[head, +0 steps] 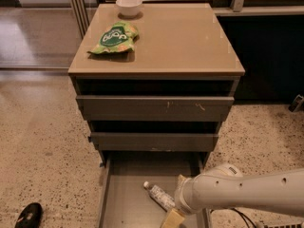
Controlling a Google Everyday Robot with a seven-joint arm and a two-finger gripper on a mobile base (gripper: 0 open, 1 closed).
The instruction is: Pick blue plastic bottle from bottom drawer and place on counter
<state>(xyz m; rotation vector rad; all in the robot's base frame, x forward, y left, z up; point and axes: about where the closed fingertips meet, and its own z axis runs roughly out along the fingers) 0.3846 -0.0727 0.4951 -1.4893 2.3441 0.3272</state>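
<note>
Gripper low in the bottom drawer, at the blue plastic bottle's near end; it is open.
Likely light, slick and squashable: take it mid-body.

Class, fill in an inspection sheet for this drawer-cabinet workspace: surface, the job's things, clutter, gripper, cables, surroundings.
Surface: counter, tan and glossy, with two items at its back left.
Job's things: blue plastic bottle lies on its side in the open bottom drawer, white cap toward the cabinet; not yet on the counter.
Clutter: green snack bag and white bowl on the counter.
Gripper: gripper low over the bottom drawer, at the bottle's base end; contact cannot be told.
Cables: dark cable on the floor below the arm.
Surroundings: terrazzo floor; black shoe at lower left.
</note>
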